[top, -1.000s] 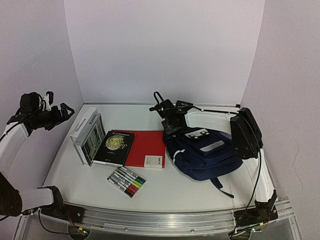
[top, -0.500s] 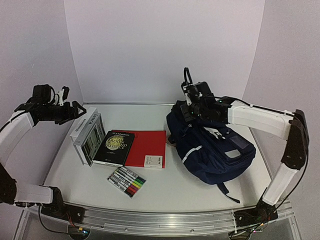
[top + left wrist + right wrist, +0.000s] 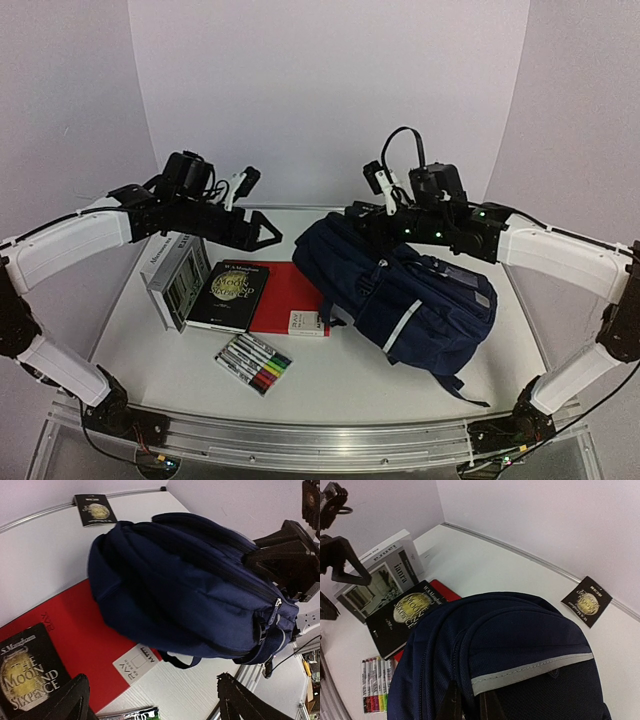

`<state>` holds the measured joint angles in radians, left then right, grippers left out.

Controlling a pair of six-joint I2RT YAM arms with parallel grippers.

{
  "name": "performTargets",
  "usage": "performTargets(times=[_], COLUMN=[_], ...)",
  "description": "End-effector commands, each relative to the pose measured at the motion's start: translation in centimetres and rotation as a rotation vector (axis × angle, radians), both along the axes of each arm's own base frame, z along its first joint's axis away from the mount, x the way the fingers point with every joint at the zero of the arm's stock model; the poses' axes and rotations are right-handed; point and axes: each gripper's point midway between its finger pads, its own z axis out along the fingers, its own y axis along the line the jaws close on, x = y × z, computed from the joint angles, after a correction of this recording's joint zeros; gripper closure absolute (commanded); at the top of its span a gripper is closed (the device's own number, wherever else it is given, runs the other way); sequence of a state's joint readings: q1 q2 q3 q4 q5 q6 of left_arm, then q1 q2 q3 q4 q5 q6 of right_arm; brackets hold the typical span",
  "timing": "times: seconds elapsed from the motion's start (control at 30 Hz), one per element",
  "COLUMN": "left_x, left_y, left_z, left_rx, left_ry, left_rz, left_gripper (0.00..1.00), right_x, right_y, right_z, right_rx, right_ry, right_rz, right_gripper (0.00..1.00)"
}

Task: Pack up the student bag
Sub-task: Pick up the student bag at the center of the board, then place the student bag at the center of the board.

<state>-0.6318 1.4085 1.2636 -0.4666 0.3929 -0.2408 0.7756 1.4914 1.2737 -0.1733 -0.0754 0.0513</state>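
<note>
My right gripper (image 3: 372, 218) is clamped on the top of the student bag (image 3: 410, 295), which slumps just right of the red notebook (image 3: 295, 288). My left gripper (image 3: 256, 208) gapes empty. The bag looks soft and floppy (better held by a seam than a panel).

From where I stand, the left arm (image 3: 70, 238) rises from its base at the near left corner and bends at the elbow by the left edge. It reaches inward with the forearm roughly level. The left gripper (image 3: 262, 207) points toward the middle, its fingers (image 3: 67, 702) spread wide with nothing between them. The right arm (image 3: 560, 255) climbs from the near right corner, folds at the far right and stretches leftward. The right gripper (image 3: 365, 216) is angled down, its fingers (image 3: 452, 705) pinched close on the top of the student bag (image 3: 420, 300).
</note>
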Motion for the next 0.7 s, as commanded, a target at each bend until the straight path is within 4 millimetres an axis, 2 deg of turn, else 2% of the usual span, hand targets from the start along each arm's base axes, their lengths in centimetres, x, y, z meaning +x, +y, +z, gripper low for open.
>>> performTargets(times=[0.0, 0.1, 0.23, 0.37, 0.43, 0.57, 0.67], left_x=[-0.4, -0.4, -0.4, 0.9, 1.8, 4.6, 5.8], left_y=[-3.8, -4.6, -5.8, -6.9, -7.1, -6.4, -6.0], left_z=[2.7, 1.8, 1.9, 0.7, -0.3, -2.1, -3.5], left_rx=[-0.134, -0.198, -0.328, -0.356, -0.344, -0.295, -0.289], left_ry=[-0.05, 0.003, 0.035, 0.085, 0.124, 0.179, 0.24], left_rz=[-0.07, -0.065, -0.081, -0.058, -0.015, 0.166, 0.249], left_gripper=[0.1, 0.09, 0.07, 0.08, 0.11, 0.25, 0.29], right_x=[-2.7, -3.7, -4.5, -5.1, -5.5, -6.3, -6.8], right_y=[1.9, 2.4, 2.4, 2.5, 2.5, 2.6, 2.7], right_z=[7.5, 7.1, 6.5, 6.5, 6.2, 5.5, 4.8], right_rx=[0.222, 0.235, 0.248, 0.273, 0.279, 0.287, 0.286], right_ry=[-0.124, -0.096, -0.062, -0.053, -0.038, -0.01, 0.008], right_rz=[0.168, 0.22, 0.248, 0.271, 0.285, 0.311, 0.326], right_gripper=[1.0, 1.0, 1.0, 1.0, 1.0, 1.0, 1.0])
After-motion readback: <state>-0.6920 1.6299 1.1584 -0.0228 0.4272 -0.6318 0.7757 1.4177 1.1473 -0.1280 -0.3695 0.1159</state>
